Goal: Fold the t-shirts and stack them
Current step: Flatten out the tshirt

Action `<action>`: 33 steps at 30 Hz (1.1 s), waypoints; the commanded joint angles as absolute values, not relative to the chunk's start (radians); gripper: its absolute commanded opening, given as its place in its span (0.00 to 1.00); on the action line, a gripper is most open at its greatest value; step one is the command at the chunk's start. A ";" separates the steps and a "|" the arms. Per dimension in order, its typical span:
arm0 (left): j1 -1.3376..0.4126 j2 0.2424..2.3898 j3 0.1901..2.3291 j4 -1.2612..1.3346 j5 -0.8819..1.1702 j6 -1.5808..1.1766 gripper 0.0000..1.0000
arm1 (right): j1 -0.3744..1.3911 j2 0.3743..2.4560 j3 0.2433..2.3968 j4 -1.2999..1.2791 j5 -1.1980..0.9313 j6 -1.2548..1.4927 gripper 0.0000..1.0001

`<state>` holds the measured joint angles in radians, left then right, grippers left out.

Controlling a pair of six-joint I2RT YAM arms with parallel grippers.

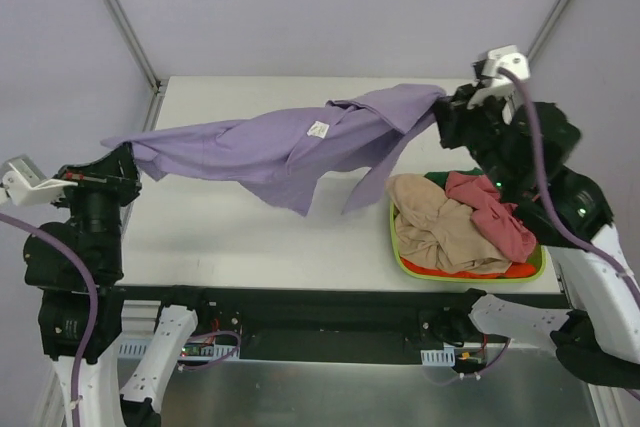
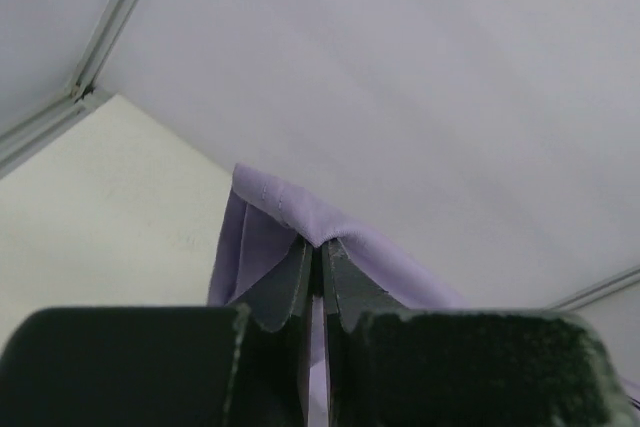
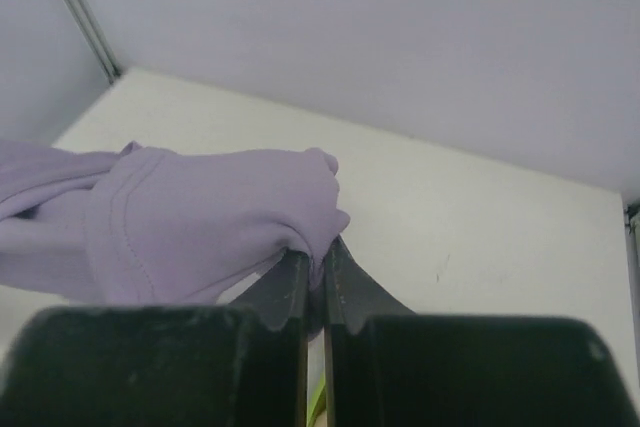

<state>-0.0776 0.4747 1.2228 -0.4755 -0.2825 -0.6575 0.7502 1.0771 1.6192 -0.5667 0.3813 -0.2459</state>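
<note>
A lavender t-shirt (image 1: 285, 145) hangs stretched in the air above the white table (image 1: 250, 232), its middle sagging in loose folds. My left gripper (image 1: 130, 159) is shut on its left end, and in the left wrist view the cloth (image 2: 290, 212) drapes over the closed left gripper (image 2: 320, 257). My right gripper (image 1: 445, 102) is shut on the shirt's right end; in the right wrist view a bunched fold (image 3: 210, 217) is pinched by the right gripper (image 3: 315, 262). Tan (image 1: 435, 222) and pinkish-red (image 1: 495, 212) t-shirts lie heaped in the basket.
The lime-green basket (image 1: 400, 259) sits at the table's right front, under my right arm. A sliver of dark green cloth (image 1: 440, 176) shows at its back. Enclosure walls and metal frame bars (image 1: 120, 12) stand behind the table.
</note>
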 commanded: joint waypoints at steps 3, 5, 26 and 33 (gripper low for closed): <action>-0.074 0.679 1.373 -0.463 -0.348 -0.577 0.00 | 0.724 1.115 1.750 -0.574 0.396 -0.342 0.00; -0.074 0.783 1.439 -0.456 -0.368 -0.552 0.00 | 0.681 1.173 1.787 -0.571 0.371 -0.338 0.00; 0.218 1.478 2.251 -0.479 0.081 -0.462 0.00 | 0.413 1.588 2.065 -0.133 -0.161 -0.287 0.00; 0.238 1.131 1.353 -0.483 -0.187 -0.507 0.00 | 0.509 1.332 1.281 -0.039 -0.192 -0.322 0.06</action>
